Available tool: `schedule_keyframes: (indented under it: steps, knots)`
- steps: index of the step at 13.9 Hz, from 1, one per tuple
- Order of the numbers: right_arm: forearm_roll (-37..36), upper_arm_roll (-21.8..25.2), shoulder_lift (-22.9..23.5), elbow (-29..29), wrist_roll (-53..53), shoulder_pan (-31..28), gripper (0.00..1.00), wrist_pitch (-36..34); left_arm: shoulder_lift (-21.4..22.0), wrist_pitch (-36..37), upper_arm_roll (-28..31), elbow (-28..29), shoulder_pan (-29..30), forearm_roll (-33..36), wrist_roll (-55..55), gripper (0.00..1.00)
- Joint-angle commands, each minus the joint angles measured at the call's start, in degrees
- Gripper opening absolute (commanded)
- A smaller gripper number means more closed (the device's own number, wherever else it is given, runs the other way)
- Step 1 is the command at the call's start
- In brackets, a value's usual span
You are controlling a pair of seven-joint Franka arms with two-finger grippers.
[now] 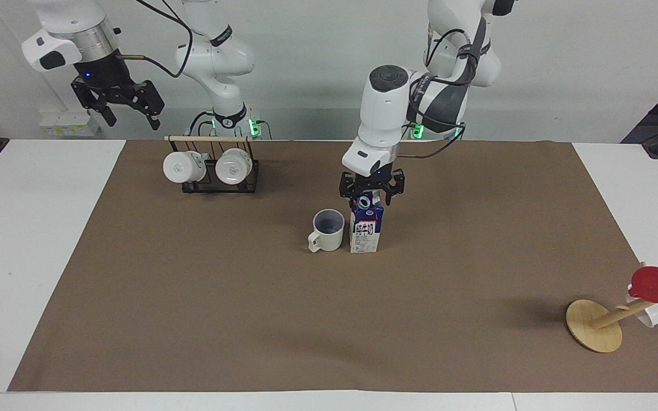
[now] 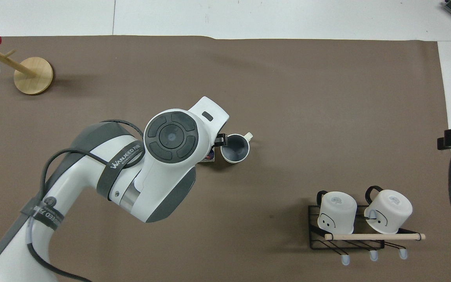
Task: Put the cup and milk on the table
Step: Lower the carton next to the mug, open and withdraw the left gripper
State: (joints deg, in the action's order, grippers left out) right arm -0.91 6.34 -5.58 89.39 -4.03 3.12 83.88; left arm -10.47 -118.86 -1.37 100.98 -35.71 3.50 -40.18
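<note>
I read the right gripper [image 1: 125, 109] waiting raised above the table [image 1: 43, 240] edge, fingers spread, nothing between them. Below it, toward centre: wire rack [image 1: 215, 171] with two white mugs. The cup [image 1: 327, 230] stands upright just beside the milk [image 1: 366, 228]. The left gripper [image 1: 371, 193] sits at the carton's cap, fingers spread either side; contact apparently released, though partly hidden.

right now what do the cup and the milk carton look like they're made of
The cup: probably glazed ceramic, going by its thick cream wall, smooth grey-blue inside and squarish moulded handle; coated plastic can't be ruled out. The milk: printed paperboard, with folded gable top, flat creased sides and a round white cap, likely plastic. The left hand is open just above it.
</note>
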Motion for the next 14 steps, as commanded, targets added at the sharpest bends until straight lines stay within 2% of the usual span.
schedule_keyframes:
  steps: [1, 3, 9, 14]
  knots:
    - [0.39, -0.10, -0.39, 0.00, 1.22, -0.22, 1.00, -0.64, 4.39, 3.89, 0.67, 0.09, -0.06, 0.55, 0.10, 1.00]
    - [0.39, -0.10, -0.39, 0.00, 1.22, -0.31, 1.00, -0.64, 7.12, 7.39, 1.10, 0.35, 0.20, 0.55, 2.20, 1.00]
    - [0.39, -0.10, -0.39, 0.00, 1.22, -0.31, 1.00, -0.73, 12.40, 13.21, 1.28, 1.32, 7.67, 0.46, 14.32, 1.00]
    - [0.39, -0.10, -0.39, 0.00, 1.22, -0.31, 1.00, -0.64, 16.09, 17.51, 1.28, 2.03, 16.62, -1.82, 28.89, 1.00]
